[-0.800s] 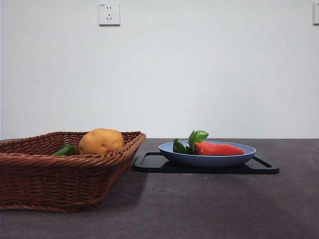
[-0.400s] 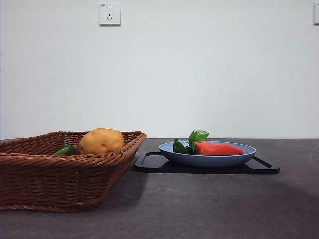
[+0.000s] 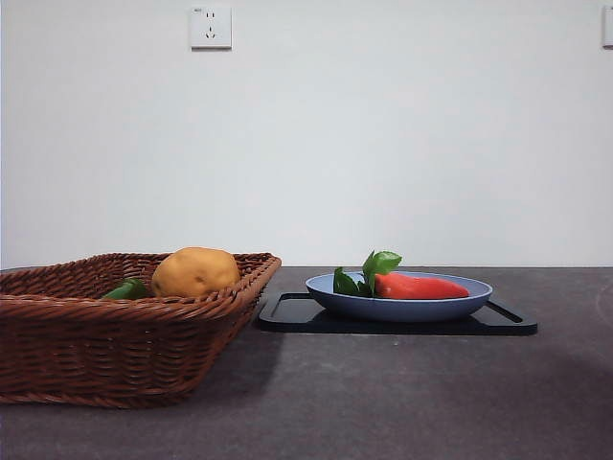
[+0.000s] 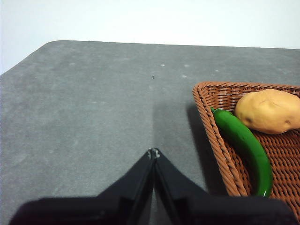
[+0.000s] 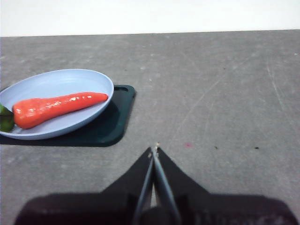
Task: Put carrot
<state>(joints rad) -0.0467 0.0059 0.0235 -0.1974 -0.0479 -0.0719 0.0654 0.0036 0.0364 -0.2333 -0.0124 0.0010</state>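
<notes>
- We see the carrot (image 3: 421,286), glossy and tapered with green leaves at its thick end, lying in a shallow blue plate (image 3: 402,309).
- The plate rests on a flat black tray (image 3: 287,314) with rounded corners, on the dark, speckled desk (image 3: 402,402).
- Beside the tray stands a woven brown basket (image 3: 96,355); in it lie a rounded yellow-brown potato (image 3: 194,271) and a smooth green pepper (image 4: 243,145).
- The left pincer (image 4: 153,153) is pressed closed and empty over bare desk near the basket.
- The right pincer (image 5: 153,151) is likewise closed on nothing, apart from the plate.
</notes>
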